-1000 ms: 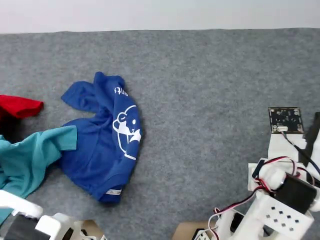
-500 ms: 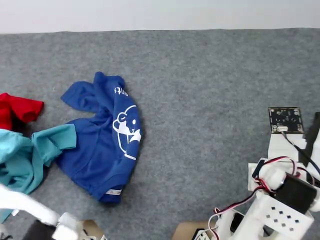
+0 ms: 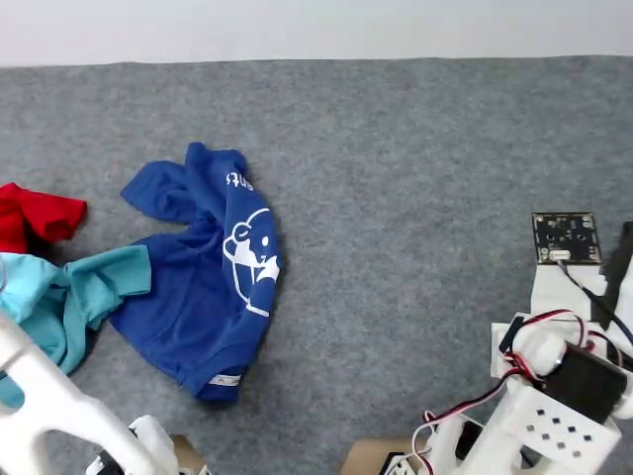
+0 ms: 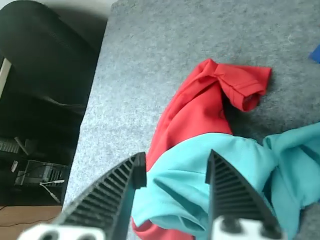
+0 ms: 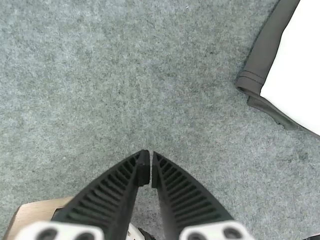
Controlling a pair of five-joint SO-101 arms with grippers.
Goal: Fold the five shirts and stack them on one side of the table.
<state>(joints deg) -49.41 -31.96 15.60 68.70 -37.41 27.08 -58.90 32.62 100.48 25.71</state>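
Note:
A blue shirt (image 3: 208, 287) with a white print lies crumpled left of the table's middle. A teal shirt (image 3: 59, 297) overlaps its left edge, and a red shirt (image 3: 35, 218) lies at the far left. In the left wrist view the teal shirt (image 4: 230, 170) lies over the red shirt (image 4: 200, 110), and my left gripper (image 4: 175, 170) hovers open above them with nothing between its fingers. The left arm (image 3: 45, 401) is at the lower left corner. My right gripper (image 5: 146, 167) is shut over bare grey mat, and the right arm (image 3: 554, 396) sits at the lower right.
The grey mat (image 3: 415, 198) covers the table. A small black board (image 3: 564, 237) with cables is mounted on the right arm. In the right wrist view a dark-edged white cloth (image 5: 285, 75) lies off to one side. Beyond the mat's edge stands dark clutter (image 4: 45, 100).
The left arm swung up from the bottom left corner over the teal shirt. The teal shirt has bunched leftward, uncovering more of the red shirt. The right arm has not moved.

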